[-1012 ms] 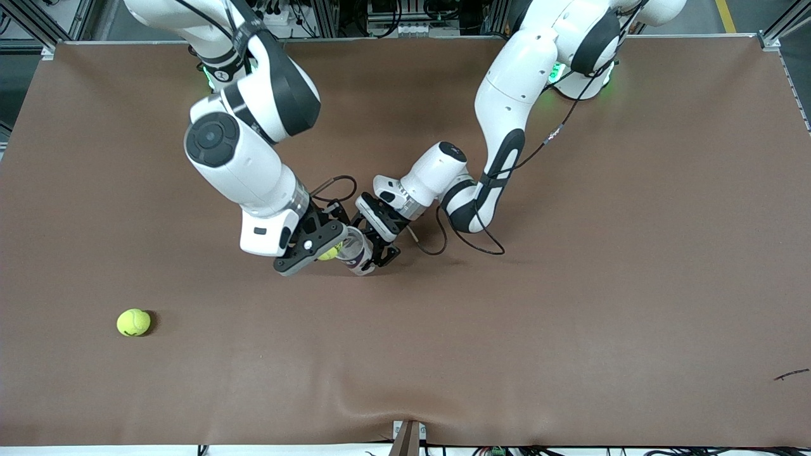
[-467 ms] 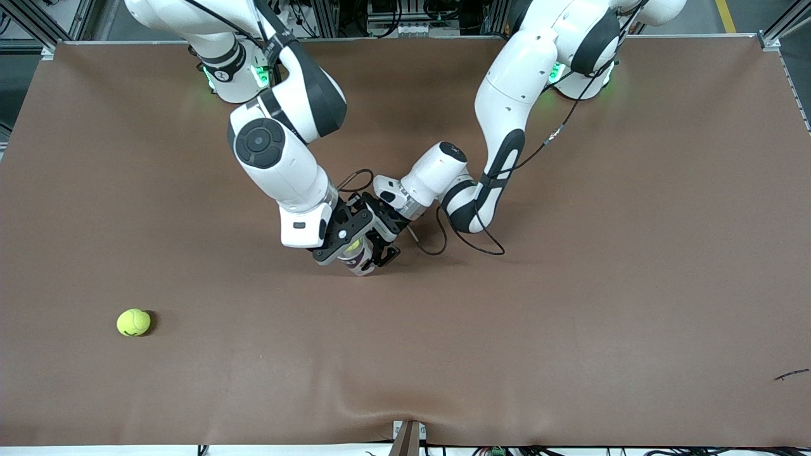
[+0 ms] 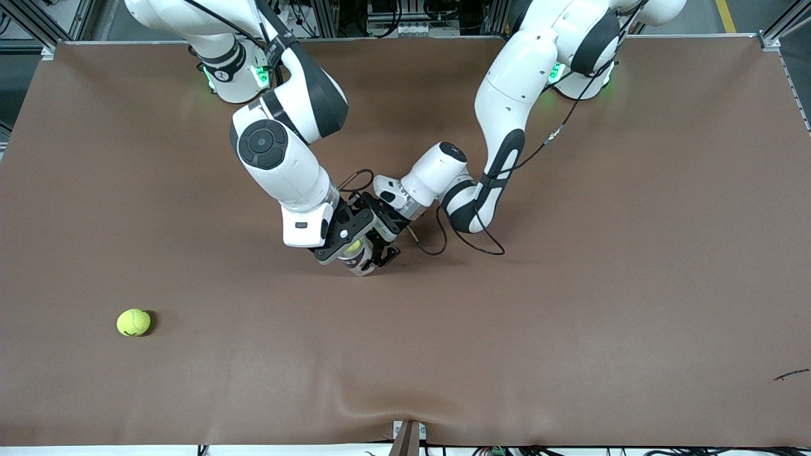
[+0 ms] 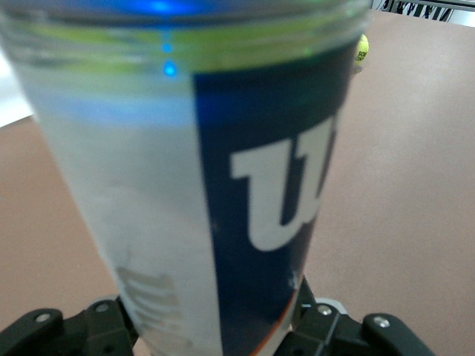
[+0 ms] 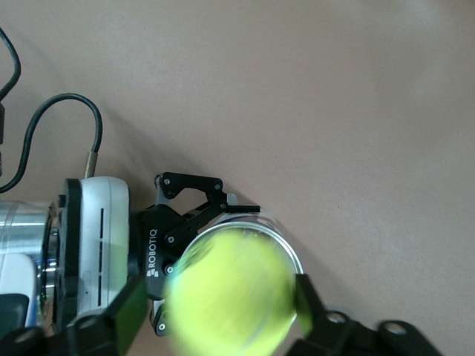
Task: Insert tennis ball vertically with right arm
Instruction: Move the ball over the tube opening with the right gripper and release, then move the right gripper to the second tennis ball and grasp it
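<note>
A loose yellow tennis ball is lying on the brown table, toward the right arm's end and the nearest thing to the front camera; it is also showing small past the can's rim in the left wrist view. Well apart from it, near the middle of the table, a clear plastic tennis ball can with a dark blue Wilson label is standing upright, open mouth upward. The left gripper is reaching in low from the left arm's side, its fingers clamping the can around its body; in the left wrist view the can is filling most of the picture between the black fingers. The right gripper is hanging straight over the can's mouth. In the right wrist view a second tennis ball, blurred, is sitting right over the can's round rim, and the right gripper's fingers are standing apart on either side of it, with a sliver of gap showing at each side, so they are no longer pinching it. How deep the ball is sitting in the can cannot be told. Farther from the front camera, both arms' white links are rising toward their bases along the table's top edge.
</note>
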`<move>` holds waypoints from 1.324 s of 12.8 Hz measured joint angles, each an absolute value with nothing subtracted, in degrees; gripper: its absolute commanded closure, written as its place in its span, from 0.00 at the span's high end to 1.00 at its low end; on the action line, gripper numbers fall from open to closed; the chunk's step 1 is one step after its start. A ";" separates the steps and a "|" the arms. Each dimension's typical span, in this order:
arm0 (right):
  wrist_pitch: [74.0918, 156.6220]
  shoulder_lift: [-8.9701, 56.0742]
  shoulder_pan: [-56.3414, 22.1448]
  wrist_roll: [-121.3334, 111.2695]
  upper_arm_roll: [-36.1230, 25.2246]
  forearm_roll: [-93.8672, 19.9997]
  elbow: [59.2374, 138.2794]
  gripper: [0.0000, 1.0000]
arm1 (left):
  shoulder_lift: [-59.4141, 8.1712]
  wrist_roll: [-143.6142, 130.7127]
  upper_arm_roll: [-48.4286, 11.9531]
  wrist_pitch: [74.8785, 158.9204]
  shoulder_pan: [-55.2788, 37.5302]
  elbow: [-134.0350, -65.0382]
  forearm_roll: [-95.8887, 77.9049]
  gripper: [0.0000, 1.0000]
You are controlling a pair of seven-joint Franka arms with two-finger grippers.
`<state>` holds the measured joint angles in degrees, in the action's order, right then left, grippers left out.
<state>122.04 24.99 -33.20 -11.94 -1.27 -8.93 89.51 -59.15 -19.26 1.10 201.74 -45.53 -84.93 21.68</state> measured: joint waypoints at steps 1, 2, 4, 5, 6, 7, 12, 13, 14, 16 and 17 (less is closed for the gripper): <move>122.04 24.98 -33.20 -11.94 -1.29 -8.93 89.51 1.00 | -59.16 -19.26 1.11 201.74 -45.53 -84.93 21.68 0.76; 122.04 24.95 -33.20 -11.93 -1.35 -8.93 89.51 1.00 | -59.16 -19.26 1.11 201.74 -45.53 -84.92 21.68 0.76; 121.48 24.65 -32.99 -11.93 -1.77 -8.92 89.50 1.00 | -59.16 -19.26 1.11 201.74 -45.53 -84.91 21.68 0.76; 120.00 24.23 -32.40 -11.93 -2.11 -8.91 89.42 1.00 | -59.16 -19.26 1.11 201.74 -45.53 -84.91 21.68 0.76; 117.60 23.53 -31.20 -11.93 -2.43 -8.90 89.13 1.00 | -59.16 -19.26 1.13 201.74 -45.53 -84.90 21.68 0.77; 114.62 22.36 -29.49 -11.93 -2.66 -8.89 88.92 1.00 | -59.16 -19.26 1.14 201.74 -45.52 -84.90 21.68 0.77; 101.77 16.66 -15.71 -11.97 -4.53 -8.55 88.67 1.00 | -59.23 -19.26 1.16 201.75 -45.53 -84.81 21.68 0.78; 101.66 16.79 -12.05 -12.10 -5.04 -8.52 88.70 1.00 | -59.26 -19.26 1.17 201.75 -45.53 -84.79 21.68 0.78; 101.83 17.41 -8.50 -12.42 -5.23 -8.52 88.82 1.00 | -59.28 -19.26 1.17 201.76 -45.53 -84.77 21.68 0.78; 104.94 20.58 -3.41 -13.03 -5.27 -8.46 88.71 1.00 | -59.33 -19.26 1.18 201.76 -45.52 -84.73 21.68 0.81; 107.91 23.10 -2.27 -13.12 -5.26 -7.60 88.14 1.00 | -59.36 -19.26 1.19 201.76 -45.52 -84.72 21.68 0.81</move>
<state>107.91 23.10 -2.27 -13.12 -5.26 -7.60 88.14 -59.36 -19.26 1.19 201.76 -45.52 -84.72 21.68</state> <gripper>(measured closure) 0.000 0.211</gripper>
